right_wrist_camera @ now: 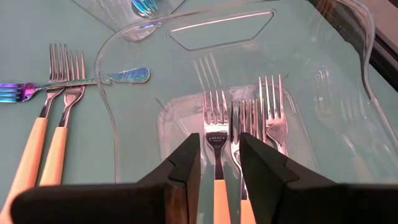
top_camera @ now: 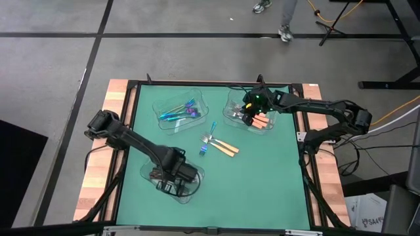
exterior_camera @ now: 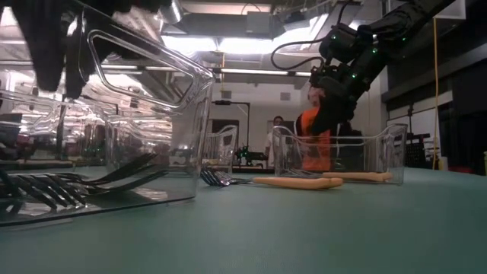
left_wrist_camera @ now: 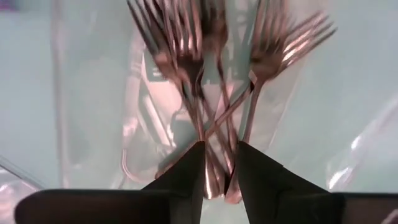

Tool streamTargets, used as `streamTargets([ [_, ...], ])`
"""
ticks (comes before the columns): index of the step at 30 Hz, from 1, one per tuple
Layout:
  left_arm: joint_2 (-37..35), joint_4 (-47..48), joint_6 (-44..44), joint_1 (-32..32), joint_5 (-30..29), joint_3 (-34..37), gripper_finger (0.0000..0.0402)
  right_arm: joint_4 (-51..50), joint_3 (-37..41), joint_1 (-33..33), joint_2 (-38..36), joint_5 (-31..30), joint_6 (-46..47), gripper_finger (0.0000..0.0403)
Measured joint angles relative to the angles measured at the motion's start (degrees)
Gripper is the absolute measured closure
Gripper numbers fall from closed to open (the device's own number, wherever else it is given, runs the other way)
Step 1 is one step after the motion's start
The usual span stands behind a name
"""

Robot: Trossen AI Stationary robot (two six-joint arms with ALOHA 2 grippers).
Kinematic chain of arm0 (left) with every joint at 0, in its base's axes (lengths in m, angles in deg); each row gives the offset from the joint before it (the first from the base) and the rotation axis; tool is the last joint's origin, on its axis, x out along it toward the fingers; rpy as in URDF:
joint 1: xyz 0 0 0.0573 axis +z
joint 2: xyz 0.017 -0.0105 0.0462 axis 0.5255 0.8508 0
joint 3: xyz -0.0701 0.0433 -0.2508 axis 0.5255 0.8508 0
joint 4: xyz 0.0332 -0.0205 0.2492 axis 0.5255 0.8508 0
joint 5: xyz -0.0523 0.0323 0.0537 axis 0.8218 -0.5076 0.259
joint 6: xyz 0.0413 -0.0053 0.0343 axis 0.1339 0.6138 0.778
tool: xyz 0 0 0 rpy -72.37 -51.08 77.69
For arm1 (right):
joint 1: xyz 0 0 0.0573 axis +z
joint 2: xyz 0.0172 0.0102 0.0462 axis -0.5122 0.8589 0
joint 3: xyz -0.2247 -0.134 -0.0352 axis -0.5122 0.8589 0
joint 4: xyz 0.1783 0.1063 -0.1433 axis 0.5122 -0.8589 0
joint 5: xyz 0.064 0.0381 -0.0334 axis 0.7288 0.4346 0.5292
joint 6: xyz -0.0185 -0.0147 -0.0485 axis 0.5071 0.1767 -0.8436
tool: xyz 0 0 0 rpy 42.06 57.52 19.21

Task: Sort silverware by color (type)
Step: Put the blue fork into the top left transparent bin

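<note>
Centrally, two orange forks (top_camera: 223, 147) and one iridescent fork (top_camera: 209, 136) lie loose; both pincers' grip: cannot tell.

Even overhead lighting on the green counter (top_camera: 262, 183), soft shadows under both arms, bright ceiling panels (exterior_camera: 228, 42) blown out in the low view, glare streaked on the near clear tray (exterior_camera: 152, 114), dark forks (left_wrist_camera: 205, 56) motion-blurred in the left wrist view
</note>
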Motion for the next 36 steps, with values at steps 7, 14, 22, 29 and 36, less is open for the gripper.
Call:
streamTargets([
  [7, 0.00, 0.12, 0.17, 0.88, -0.12, -6.62, 0.0321, 0.00, 0.00, 0.01, 0.00, 0.01, 0.00, 0.0303],
  [14, 0.00, 0.08, 0.20, 3.88, -2.12, -11.88, 0.0321, 0.00, 0.00, 0.02, 0.00, 0.01, 0.00, 0.0303],
  [22, 0.02, -4.54, -0.41, 9.91, -5.70, -12.78, 0.0321, 0.00, 0.00, 0.00, 0.00, 0.01, -0.01, 0.0303],
  [29, 0.04, -12.18, -4.76, 15.71, -8.71, -12.78, 0.0321, 0.00, 0.00, 0.00, 0.02, 0.01, -0.02, 0.0303],
  [36, 0.04, -17.88, -4.96, 19.86, -8.76, -12.75, 0.0321, 0.00, 0.00, 0.02, 0.02, 0.01, -0.02, 0.0303],
])
